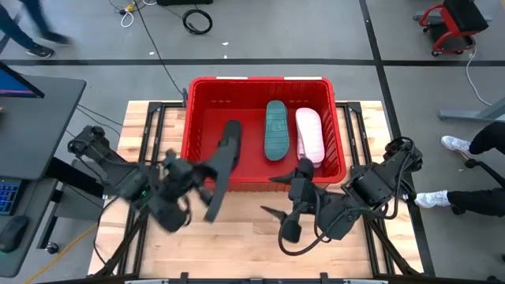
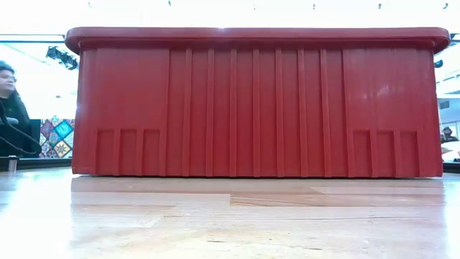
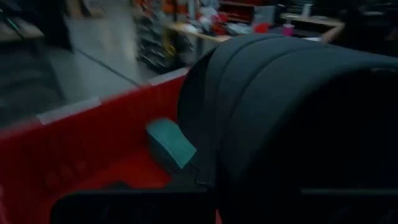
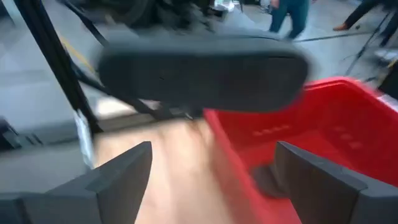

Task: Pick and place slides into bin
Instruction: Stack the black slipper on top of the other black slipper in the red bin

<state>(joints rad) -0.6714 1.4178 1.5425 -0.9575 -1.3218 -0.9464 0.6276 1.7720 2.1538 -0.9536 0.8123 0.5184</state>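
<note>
Setting: robotics lab or workshop floor. Grey concrete floor (image 1: 316, 31) marked with dark tape lines; loose cables (image 1: 197, 20) lying on it. Wooden worktop (image 1: 245, 237) on a dark metal frame. Desk with keyboard (image 1: 9, 193) and mouse (image 1: 9, 234) at one side. Red wheeled stand (image 1: 451, 24) in a corner. People at the edges: a seated person's white shoes (image 1: 442, 172), another person (image 2: 11, 108) beyond the worktop
</note>
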